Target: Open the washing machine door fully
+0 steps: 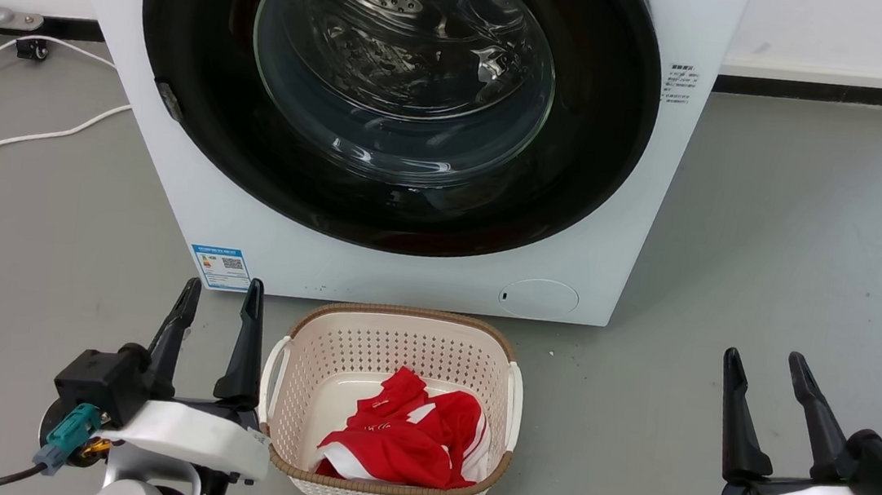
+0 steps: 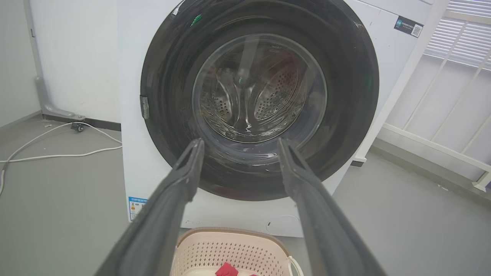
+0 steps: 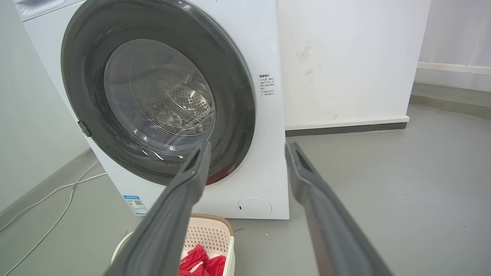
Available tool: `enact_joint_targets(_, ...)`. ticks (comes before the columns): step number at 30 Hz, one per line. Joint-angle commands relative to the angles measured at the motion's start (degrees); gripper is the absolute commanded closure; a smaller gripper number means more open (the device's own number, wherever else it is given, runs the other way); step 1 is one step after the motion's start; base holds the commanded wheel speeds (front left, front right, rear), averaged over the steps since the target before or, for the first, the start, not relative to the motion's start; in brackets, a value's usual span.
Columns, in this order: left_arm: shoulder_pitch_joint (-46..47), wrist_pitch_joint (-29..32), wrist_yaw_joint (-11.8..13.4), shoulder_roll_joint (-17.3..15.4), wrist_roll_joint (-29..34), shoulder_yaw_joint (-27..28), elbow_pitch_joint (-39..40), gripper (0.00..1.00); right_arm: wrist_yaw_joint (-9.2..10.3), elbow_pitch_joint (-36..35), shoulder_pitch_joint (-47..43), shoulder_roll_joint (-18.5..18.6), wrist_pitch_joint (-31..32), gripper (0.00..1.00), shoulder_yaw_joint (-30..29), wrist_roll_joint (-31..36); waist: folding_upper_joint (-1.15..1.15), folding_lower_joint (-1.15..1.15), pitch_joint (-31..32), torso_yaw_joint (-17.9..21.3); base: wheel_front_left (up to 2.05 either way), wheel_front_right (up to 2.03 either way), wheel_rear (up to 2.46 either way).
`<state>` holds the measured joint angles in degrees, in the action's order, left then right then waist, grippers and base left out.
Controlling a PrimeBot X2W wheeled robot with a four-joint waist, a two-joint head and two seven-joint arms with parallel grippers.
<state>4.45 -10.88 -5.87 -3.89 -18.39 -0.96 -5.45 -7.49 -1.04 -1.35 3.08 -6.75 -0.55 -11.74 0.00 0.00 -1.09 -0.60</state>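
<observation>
Laundry corner — washing machine [image 1: 260, 253], basket [image 1: 365, 346] of clothes [image 1: 404, 440].

Right gripper [image 3: 248, 147]: both long dark fingers spread wide, nothing between them, off the machine. Round glossy black door with clear glass window [image 3: 157, 103] sits flush on the white washing machine [image 3: 268, 161]. Cream perforated plastic basket [image 3: 211, 235] below, holding red cloth [image 3: 199, 260]. White cable [image 3: 57, 191] on grey floor.

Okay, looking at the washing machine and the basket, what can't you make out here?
- Large round glossy black washing machine door: top cut off by the head view's upper edge.
- Blue label below the door: print too small to read, head view.
- Red and white cloth in the cream perforated basket: crumpled, head view, so its type is unclear.
</observation>
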Motion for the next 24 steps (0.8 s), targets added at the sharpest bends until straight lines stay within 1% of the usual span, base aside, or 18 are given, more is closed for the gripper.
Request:
enact_joint_targets(1,0.55,-0.58,0.27,-0.39,1.36,-0.04,0.29,0.00,0.00,-0.85,0.12,-0.16,-0.38,0.00,0.11,1.34,0.00,0.00,0.01,-0.01,0.00,0.00,0.00)
enact_joint_targets(24,0.02,-3.20,0.81,-0.70,11.57,-0.90,-0.26,0.00,0.01,-2.05,-0.99,-0.26,-1.43,0.00,0.12,11.62,0.00,0.00,-0.60,0.05,0.00,0.00,0.00)
